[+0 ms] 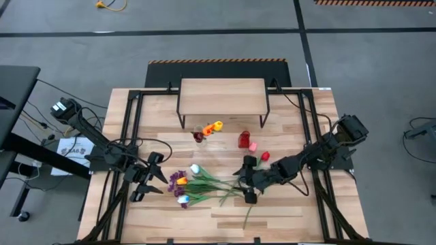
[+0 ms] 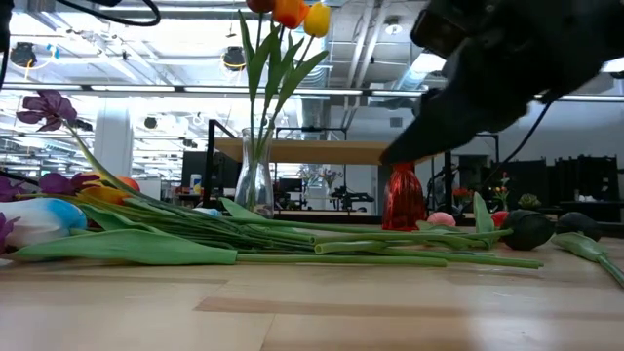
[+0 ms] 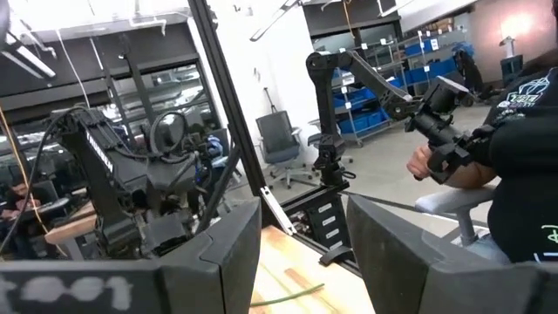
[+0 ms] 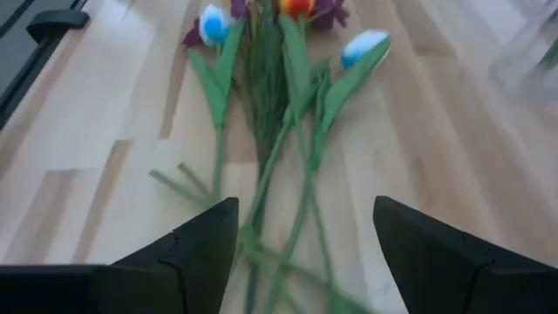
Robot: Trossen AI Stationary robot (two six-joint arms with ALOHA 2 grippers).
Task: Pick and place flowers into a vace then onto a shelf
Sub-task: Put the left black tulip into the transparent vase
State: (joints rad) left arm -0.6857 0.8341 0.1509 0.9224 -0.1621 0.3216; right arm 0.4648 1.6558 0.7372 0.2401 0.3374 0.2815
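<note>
The right gripper [image 1: 249, 185] hangs low over the stem ends of the loose flowers [image 1: 197, 184], its jaws spread wide and empty, as its own wrist view shows: stems run between the two dark fingers [image 4: 196, 249] with nothing pinched. The stems there overlap and cross, so a close could catch two or three at once, or nip only a leaf and let the flower slip out on the lift. A dragged stem could also pull the whole bundle along the table [image 1: 286, 218].

The left gripper [image 1: 151, 178] waits near the table's left edge, just beside the flower heads, its fingers [image 3: 227, 249] apart and holding nothing.

The bundle lies flat near the middle of the table, toward the front edge. Its long axis runs left to right: heads, white-blue, orange and purple, point toward the left edge, cut ends toward the right gripper. A few more heads [image 1: 253, 144], red and pink, lie apart nearer the right side.

A glass vase [image 2: 254, 175] stands upright just in front of the shelf [image 1: 222, 95], at the table's back edge, already holding a few tulips. Swinging a long stem toward it could knock it over, being narrow and top-heavy.
</note>
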